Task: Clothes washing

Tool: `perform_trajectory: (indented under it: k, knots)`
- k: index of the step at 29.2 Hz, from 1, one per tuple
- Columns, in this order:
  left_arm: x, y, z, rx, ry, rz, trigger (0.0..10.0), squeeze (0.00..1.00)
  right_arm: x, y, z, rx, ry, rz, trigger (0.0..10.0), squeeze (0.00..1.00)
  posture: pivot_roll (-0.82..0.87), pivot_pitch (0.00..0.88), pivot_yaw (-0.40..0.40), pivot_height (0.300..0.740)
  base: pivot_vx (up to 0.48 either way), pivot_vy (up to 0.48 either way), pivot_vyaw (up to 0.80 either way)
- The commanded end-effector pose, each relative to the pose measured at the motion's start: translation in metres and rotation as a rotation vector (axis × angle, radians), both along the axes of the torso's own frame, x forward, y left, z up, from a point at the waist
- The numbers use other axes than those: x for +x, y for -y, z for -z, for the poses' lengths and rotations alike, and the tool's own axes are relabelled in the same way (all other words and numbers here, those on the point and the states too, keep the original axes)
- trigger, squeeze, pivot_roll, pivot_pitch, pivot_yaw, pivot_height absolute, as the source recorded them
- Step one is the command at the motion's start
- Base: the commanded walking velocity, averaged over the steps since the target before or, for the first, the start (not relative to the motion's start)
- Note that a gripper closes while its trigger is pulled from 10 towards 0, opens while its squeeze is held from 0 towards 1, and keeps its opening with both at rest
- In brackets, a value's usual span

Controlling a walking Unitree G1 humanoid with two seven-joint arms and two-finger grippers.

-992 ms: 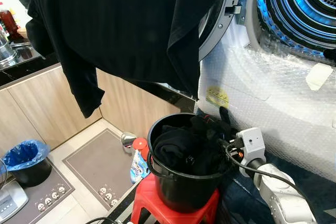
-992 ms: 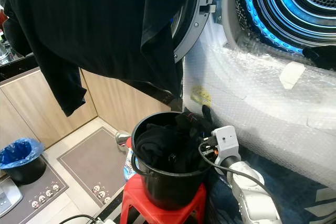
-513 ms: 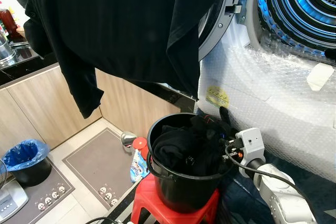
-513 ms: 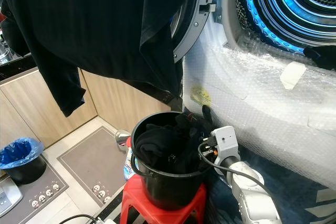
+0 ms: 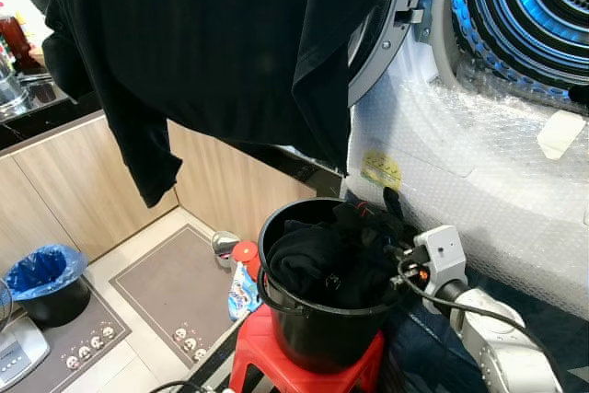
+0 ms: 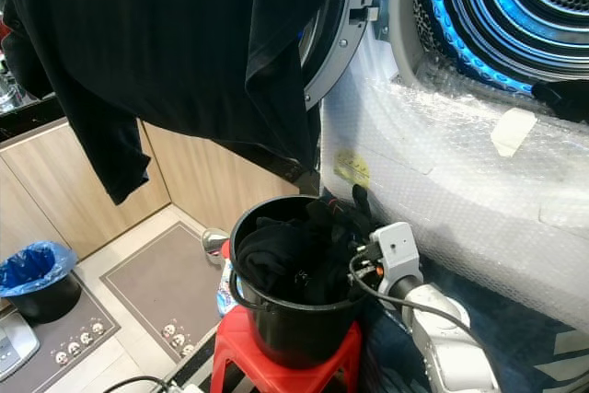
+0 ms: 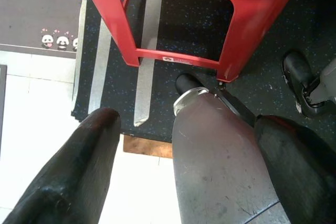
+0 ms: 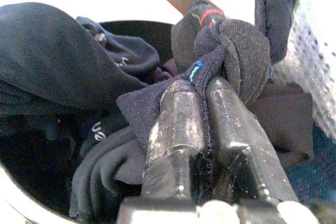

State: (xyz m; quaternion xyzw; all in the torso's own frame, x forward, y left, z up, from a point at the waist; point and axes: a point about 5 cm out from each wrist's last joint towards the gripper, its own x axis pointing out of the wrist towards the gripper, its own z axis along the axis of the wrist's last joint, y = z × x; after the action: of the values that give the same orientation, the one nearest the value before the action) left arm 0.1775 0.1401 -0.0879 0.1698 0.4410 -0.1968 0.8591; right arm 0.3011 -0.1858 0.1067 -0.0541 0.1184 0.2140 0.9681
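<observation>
Right gripper [image 8: 202, 108] sits at the right rim of the black bucket [image 5: 317, 342], fingers pressed together on a dark sock [image 8: 231, 51]; the pinch is plain only in the right wrist view, while the eye views give the bucket's place on the red stool [image 5: 253, 365], below the open washer [image 5: 525, 6]. Left gripper [image 7: 184, 145] hangs near the floor by the stool, fingers spread. A dark garment [image 5: 212, 43] hangs overhead. Against the earlier frame, the right wrist has shifted slightly; the sock remains at the rim.
</observation>
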Motion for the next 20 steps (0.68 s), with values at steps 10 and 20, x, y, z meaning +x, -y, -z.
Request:
perform_trajectory:
  k: [10,20]
  knots:
    - [-0.012,-0.002,0.006,0.005,-0.046,-0.004,10.0,0.00,-0.007,0.001,-0.040,0.157,0.181,-0.149,10.0,0.00,-0.11,0.018,0.049,0.740,0.000,0.000,0.00]
    - [-0.012,-0.002,0.006,0.013,-0.047,0.008,10.0,0.00,-0.021,0.007,-0.083,0.344,0.315,-0.305,10.0,0.00,-0.12,0.004,0.054,0.740,0.000,0.000,0.00]
